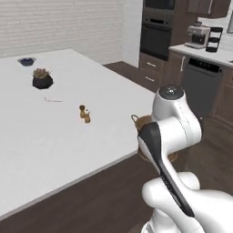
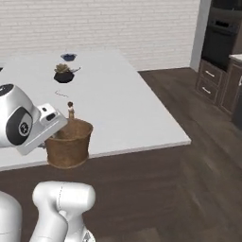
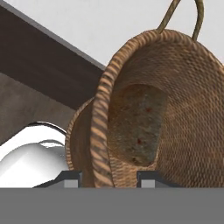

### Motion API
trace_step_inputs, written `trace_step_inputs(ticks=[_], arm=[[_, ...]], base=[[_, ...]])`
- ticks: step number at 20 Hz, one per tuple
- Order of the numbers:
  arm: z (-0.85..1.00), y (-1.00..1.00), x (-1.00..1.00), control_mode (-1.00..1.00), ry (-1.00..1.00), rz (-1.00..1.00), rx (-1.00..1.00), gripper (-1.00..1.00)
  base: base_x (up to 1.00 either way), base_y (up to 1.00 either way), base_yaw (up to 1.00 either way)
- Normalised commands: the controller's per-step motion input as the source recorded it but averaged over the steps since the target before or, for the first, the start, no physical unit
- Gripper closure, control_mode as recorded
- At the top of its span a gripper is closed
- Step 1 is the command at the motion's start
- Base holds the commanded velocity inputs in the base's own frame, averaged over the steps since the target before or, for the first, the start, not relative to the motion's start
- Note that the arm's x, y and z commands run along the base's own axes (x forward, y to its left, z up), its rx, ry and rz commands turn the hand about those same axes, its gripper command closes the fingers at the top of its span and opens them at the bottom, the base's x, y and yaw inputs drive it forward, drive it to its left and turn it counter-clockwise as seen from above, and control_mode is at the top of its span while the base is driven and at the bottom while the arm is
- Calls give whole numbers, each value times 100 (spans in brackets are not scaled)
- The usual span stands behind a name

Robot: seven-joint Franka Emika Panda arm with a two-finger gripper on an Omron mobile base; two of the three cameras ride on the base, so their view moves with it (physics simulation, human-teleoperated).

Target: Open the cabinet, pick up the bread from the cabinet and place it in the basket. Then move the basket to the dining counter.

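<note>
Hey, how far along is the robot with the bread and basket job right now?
Done: the bread already lies inside the basket. In hand: the gripper is shut on the basket's rim, holding it at the edge of the dining counter. Left: setting the basket down on the counter and letting go.

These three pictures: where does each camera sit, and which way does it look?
Left base view: behind the arm's left, facing the dining counter; white arm at lower right.
Right base view: behind its right, facing the same counter; arm at lower left, holding the basket.
Hand view: on the hand, looking into the basket at the bread; gripper astride the rim.
Shared: counter, basket.
</note>
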Motion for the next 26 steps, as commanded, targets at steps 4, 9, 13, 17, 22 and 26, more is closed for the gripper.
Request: trace_step_inputs(ticks=[4, 9, 13, 17, 22, 26], arm=[[0, 0, 0, 100, 0, 0, 0, 100], [0, 0, 0, 100, 0, 0, 0, 100], [0, 0, 0, 100, 0, 0, 0, 100], [0, 0, 0, 100, 0, 0, 0, 100], [0, 0, 0, 100, 0, 0, 0, 100], [0, 0, 0, 100, 0, 0, 0, 100]], base=[[83, -100, 33], [67, -100, 34], [89, -100, 36], [74, -78, 30], [28, -24, 9], [3, 0, 0]])
